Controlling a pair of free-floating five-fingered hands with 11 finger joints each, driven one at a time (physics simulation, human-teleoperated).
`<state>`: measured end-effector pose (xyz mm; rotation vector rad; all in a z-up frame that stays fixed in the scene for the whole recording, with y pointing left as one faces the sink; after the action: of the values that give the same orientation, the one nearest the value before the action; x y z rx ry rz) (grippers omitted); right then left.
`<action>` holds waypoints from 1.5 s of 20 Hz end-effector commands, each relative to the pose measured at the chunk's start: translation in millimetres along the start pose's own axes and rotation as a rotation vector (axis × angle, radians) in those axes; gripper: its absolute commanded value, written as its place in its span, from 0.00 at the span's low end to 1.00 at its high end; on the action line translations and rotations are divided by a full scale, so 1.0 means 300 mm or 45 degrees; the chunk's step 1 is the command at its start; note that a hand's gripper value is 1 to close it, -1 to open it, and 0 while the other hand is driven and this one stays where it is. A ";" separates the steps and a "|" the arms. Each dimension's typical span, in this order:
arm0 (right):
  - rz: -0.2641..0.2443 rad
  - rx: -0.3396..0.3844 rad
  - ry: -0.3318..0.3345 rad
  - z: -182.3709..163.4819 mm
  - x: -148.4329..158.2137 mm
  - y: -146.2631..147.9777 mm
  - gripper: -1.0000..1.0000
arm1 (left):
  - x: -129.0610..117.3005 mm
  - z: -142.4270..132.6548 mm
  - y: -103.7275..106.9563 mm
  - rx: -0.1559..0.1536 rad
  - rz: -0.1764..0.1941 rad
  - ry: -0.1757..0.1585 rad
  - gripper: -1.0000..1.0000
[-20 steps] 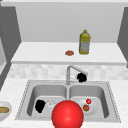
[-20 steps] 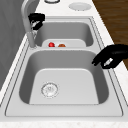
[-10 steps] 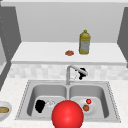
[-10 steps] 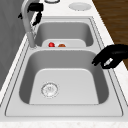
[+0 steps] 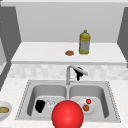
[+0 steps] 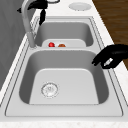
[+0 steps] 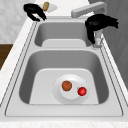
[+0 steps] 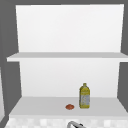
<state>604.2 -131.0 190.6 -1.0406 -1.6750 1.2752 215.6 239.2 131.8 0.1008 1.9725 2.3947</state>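
My right hand (image 5: 79,72) is at the faucet spout (image 5: 76,70), which points toward the right basin. In the left side view this right hand (image 6: 40,5) straddles the faucet's arch (image 6: 26,15), thumb on one side and fingers hanging down the other. From the right, the right hand (image 7: 100,22) sits just below the spout (image 7: 87,10). My left hand (image 5: 40,105) hovers over the front of the left basin, fingers curled on nothing; it also appears as the left hand (image 6: 112,56) and the left hand (image 7: 35,11).
A white plate (image 7: 71,98) in the right basin carries a red fruit (image 7: 82,91) and an orange one (image 7: 66,85). A big red ball (image 5: 67,115) covers the sink's front middle. A bowl (image 5: 3,110) stands left. On the shelf are a yellow bottle (image 5: 85,42) and a brown item (image 5: 69,53).
The right hand has shifted slightly up and a little left along the faucet, and the spout still points toward the right basin. The left hand has stayed put.
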 end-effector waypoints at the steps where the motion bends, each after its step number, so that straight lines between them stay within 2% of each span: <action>1: 0.101 0.122 -0.012 0.042 0.087 0.025 0.00 | 0.000 0.000 0.000 0.000 0.000 0.000 0.50; 4: 0.137 0.165 -0.007 0.062 0.128 0.029 0.00 | 0.000 0.000 0.000 0.000 0.000 0.000 0.50; 7: 0.124 0.206 0.085 0.043 0.157 0.052 0.00 | 0.000 0.000 0.000 0.000 0.000 0.000 0.50; 10: 0.107 0.240 0.106 0.025 0.153 0.052 0.00 | 0.000 0.000 0.000 0.000 0.000 0.000 0.50; 11: 0.105 0.243 0.115 0.019 0.155 0.055 1.00 | 0.000 0.000 0.000 0.000 0.000 0.000 0.50; 14: 0.016 0.115 0.138 -0.022 0.144 0.063 1.00 | 0.000 0.000 0.000 0.000 0.000 0.000 0.50; 16: 0.004 0.024 0.138 -0.031 0.143 0.079 1.00 | 0.000 0.000 0.000 0.000 0.000 0.000 0.50; 19: -0.015 -0.144 0.191 -0.022 0.144 0.117 1.00 | 0.000 0.000 0.000 0.000 0.000 0.000 0.50; 25: -0.053 -0.232 0.257 0.064 0.098 0.176 1.00 | 0.000 0.000 0.000 0.000 0.000 0.000 0.50; 28: -0.034 -0.136 0.266 0.070 0.085 0.167 1.00 | 0.000 0.000 0.000 0.000 0.000 0.000 0.50; 29: -0.038 -0.093 0.267 0.066 0.075 0.157 0.00 | 0.000 0.000 0.000 0.000 0.000 0.000 0.50; 30: -0.035 -0.039 0.264 0.071 0.075 0.160 0.00 | 0.000 0.000 0.000 0.000 0.000 0.000 0.50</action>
<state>583.2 -103.8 141.4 -1.1146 -1.6717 1.0135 215.6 239.2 131.8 0.1008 1.9725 2.3947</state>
